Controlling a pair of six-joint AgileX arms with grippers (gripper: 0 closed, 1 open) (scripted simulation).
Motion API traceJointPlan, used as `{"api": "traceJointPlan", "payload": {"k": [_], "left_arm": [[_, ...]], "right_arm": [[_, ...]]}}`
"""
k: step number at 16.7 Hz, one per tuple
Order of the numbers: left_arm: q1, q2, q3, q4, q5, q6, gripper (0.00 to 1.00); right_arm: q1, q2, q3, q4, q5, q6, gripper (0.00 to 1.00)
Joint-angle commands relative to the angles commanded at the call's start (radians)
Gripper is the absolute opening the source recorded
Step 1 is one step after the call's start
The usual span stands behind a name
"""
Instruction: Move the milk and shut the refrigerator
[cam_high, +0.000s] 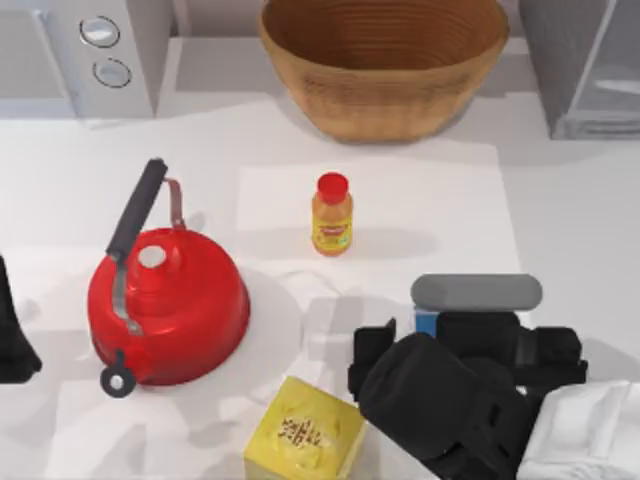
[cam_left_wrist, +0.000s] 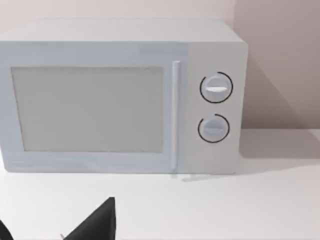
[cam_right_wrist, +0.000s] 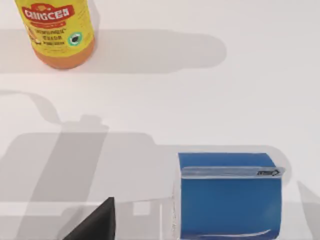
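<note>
Right gripper (cam_high: 440, 335) is hovering right over the milk (cam_right_wrist: 227, 197), can't tell if its fingers are apart, so I'd center on the carton before squeezing.

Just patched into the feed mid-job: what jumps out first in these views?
The red kettle with its black handle dominates the table's left half, with the orange red-capped bottle standing alone at the centre. Near the front right, the right arm hangs over the milk, whose blue top fills the lower part of the right wrist view. A big woven basket sits at the back, and the refrigerator is in the back right corner.
</note>
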Motion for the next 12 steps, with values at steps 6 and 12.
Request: {"api": "traceJointPlan", "payload": {"k": [6,12], "left_arm": [[0.0,0.0,0.0,0.0,0.0,0.0,1.0],[0.0,0.0,0.0,0.0,0.0,0.0,1.0]], "right_arm": [[-0.005,0.012,0.013,-0.005,-0.008,0.011,1.0],[-0.083,0.118,0.019,0.167,-0.055,-0.081,1.0]]}}
